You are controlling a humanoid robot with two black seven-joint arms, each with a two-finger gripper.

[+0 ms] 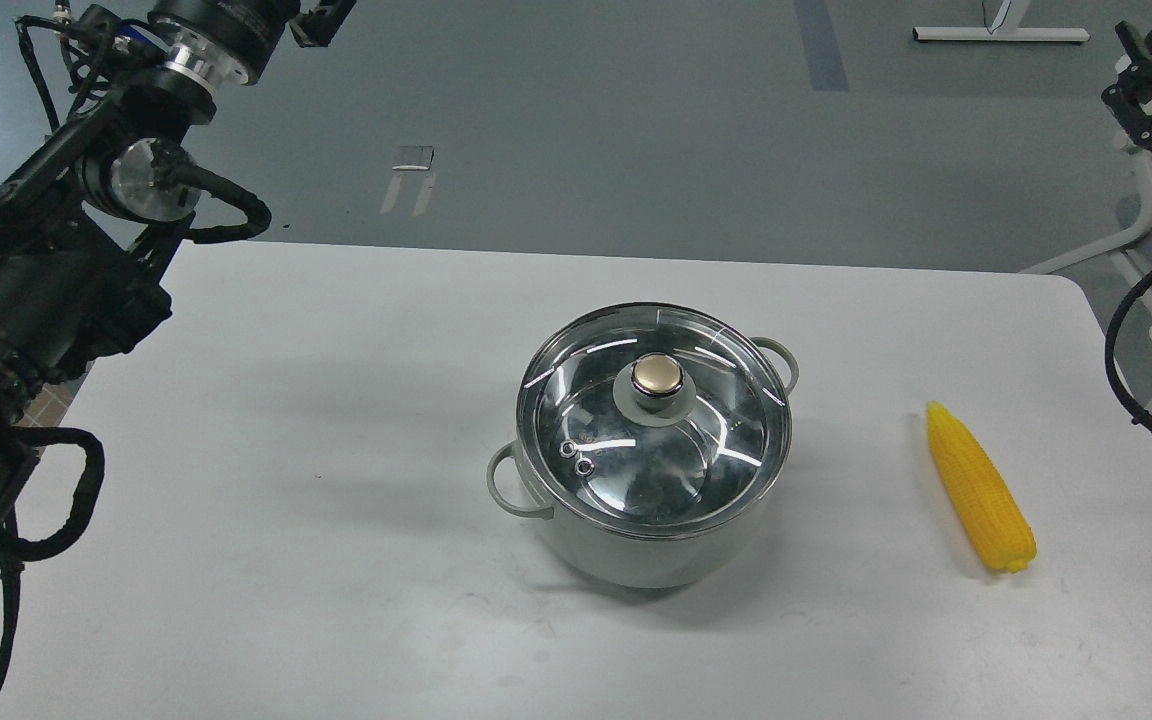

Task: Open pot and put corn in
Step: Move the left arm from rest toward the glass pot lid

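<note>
The pale grey-green pot (636, 562) stands in the middle of the white table (286, 470), with small loop handles at its left front and right back. A round glass lid (681, 470) with a gold knob (658, 375) sits shut on it. The yellow corn (979, 490) lies on the table to the right of the pot, thick end toward me. My left arm rises along the left edge. Only a dark piece of my left gripper (322, 22) shows at the top edge, far above and left of the pot. My right gripper is out of view.
Grey floor lies beyond the table's far edge. A white stand with black gear (1151, 90) is off the table at the top right. A black cable (1126, 340) loops near the table's right edge.
</note>
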